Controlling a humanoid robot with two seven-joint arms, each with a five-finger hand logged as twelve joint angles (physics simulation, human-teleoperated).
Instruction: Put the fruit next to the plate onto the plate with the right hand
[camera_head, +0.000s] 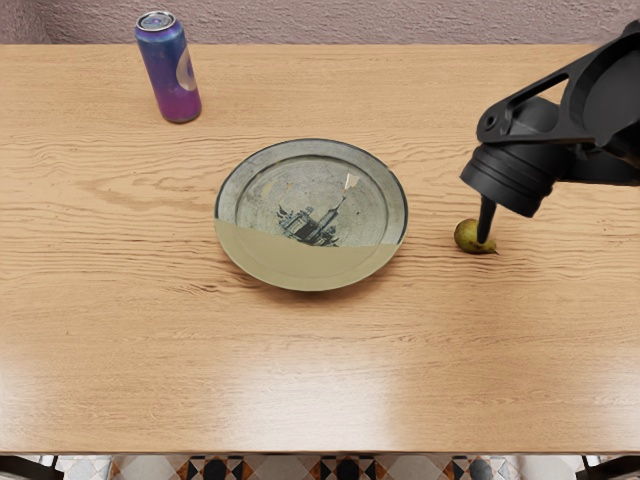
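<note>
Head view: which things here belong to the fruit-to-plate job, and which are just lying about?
Belongs to the job:
- fruit, on the table just right of the plate
- plate, nothing on it yet
- right hand, down over the fruit

Just lying about:
- purple can, upright at the far left, well apart from the plate

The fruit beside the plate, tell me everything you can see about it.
The fruit is small, rounded and yellow-green with a dull skin; what kind it is cannot be told. It lies on the wooden table, just right of the plate and clear of its rim. The right hand comes down over it from the upper right and hides its right part. Whether the hand actually touches it cannot be told.
</note>
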